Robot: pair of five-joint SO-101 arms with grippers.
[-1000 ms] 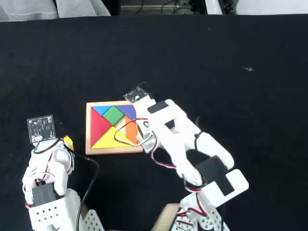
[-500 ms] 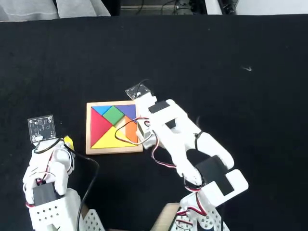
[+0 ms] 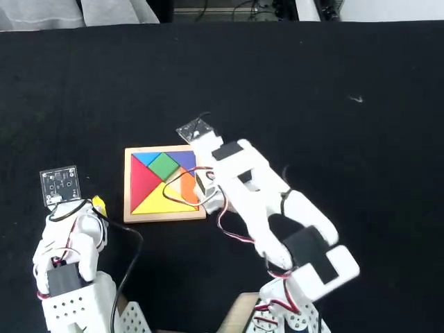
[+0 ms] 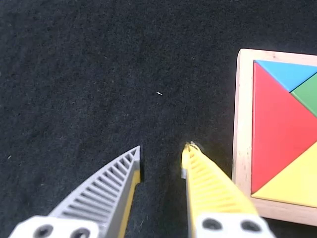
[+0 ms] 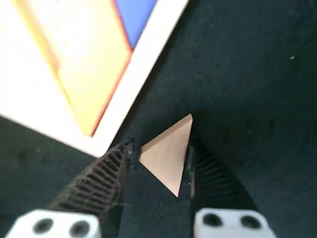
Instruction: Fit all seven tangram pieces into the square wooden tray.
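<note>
The square wooden tray (image 3: pixel 165 217) lies left of the table's centre with blue (image 3: pixel 144 158), green (image 3: pixel 164 166), red (image 3: pixel 143 184), yellow (image 3: pixel 163 201) and orange (image 3: pixel 186 191) pieces in it. My right arm (image 3: pixel 239 180) reaches over the tray's right edge. In the right wrist view, my right gripper (image 5: pixel 159 148) is shut on a pale pink triangle (image 5: pixel 168 156), just off the tray's rim (image 5: pixel 148 64) beside the orange piece (image 5: pixel 94 64). My left gripper (image 4: pixel 163 151) stands open over bare cloth left of the tray (image 4: pixel 241 124), nothing between its fingers.
Black cloth covers the whole table. The left arm's base (image 3: pixel 69 277) sits at the front left, the right arm's base (image 3: pixel 305 277) at the front middle. A dark cable (image 3: pixel 132 257) loops near the left base.
The right arm's wrist has shifted slightly left and away over the tray's right edge, covering more of the orange piece. The left arm has kept still.
</note>
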